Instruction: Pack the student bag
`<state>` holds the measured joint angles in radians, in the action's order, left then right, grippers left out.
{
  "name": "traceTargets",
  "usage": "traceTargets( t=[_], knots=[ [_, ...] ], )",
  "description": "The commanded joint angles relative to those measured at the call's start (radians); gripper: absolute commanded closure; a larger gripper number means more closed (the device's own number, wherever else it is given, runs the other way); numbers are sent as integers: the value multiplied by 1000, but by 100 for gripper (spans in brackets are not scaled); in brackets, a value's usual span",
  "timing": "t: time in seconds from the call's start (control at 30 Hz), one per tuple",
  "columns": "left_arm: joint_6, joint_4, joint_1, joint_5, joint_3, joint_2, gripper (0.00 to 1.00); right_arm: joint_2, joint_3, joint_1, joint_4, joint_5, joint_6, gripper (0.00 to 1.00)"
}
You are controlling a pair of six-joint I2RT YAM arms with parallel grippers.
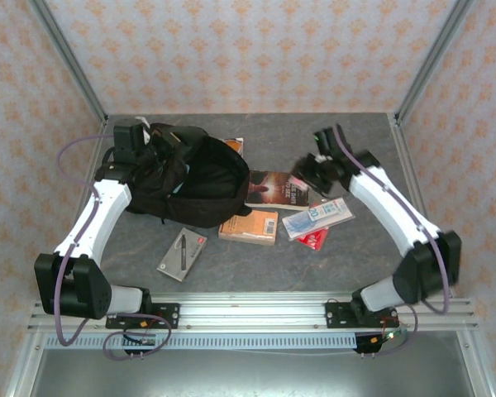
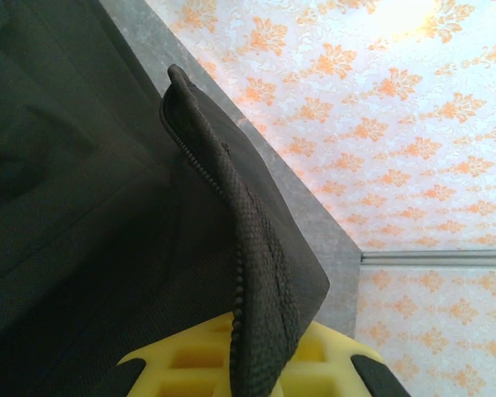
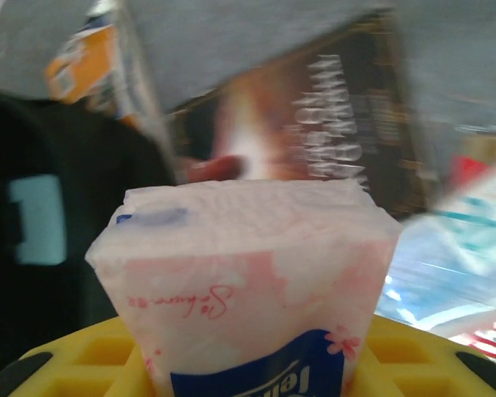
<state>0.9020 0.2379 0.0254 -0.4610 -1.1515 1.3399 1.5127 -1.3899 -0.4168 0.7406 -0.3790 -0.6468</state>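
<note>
While the left pincer (image 2: 256,368) clamps the student bag (image 1: 194,178) by its zipper edge, the right pincer (image 3: 248,368) grips a tissue pack (image 3: 248,265) — counter (image 1: 314,273) open nearside.

Pale wallpaper (image 1: 248,50) with orange floral motifs covers the upper frame, metal posts (image 1: 68,54) line its corners, and a grey tabletop (image 1: 256,260) spreads below.

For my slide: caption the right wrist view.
Right claw grips a tissue pack, black bag left, dark book beyond.

The student bag (image 1: 194,178) lies left of a book (image 1: 274,188), a case (image 1: 182,254) before it.
</note>
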Motion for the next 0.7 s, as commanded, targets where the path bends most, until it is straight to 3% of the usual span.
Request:
traceTargets(
  t=[0.0, 0.1, 0.27, 0.53, 0.67],
  knots=[
    [-57, -24, 6, -14, -57, -48, 100, 151, -210, -121, -28, -66, -6, 57],
    [-71, -26, 16, -8, -70, -69, 100, 308, -397, -202, 1, -80, -26, 57],
    [-64, -75, 33, -32, -80, -63, 100, 512, -565, -283, -16, -134, -95, 57],
    [-10, -243, 41, -146, -42, -38, 100, 737, -654, -335, -285, -199, -316, 57],
    [-25, -222, 41, -134, -48, -52, 100, 856, -695, -351, -505, -264, -483, 55]
  ],
)
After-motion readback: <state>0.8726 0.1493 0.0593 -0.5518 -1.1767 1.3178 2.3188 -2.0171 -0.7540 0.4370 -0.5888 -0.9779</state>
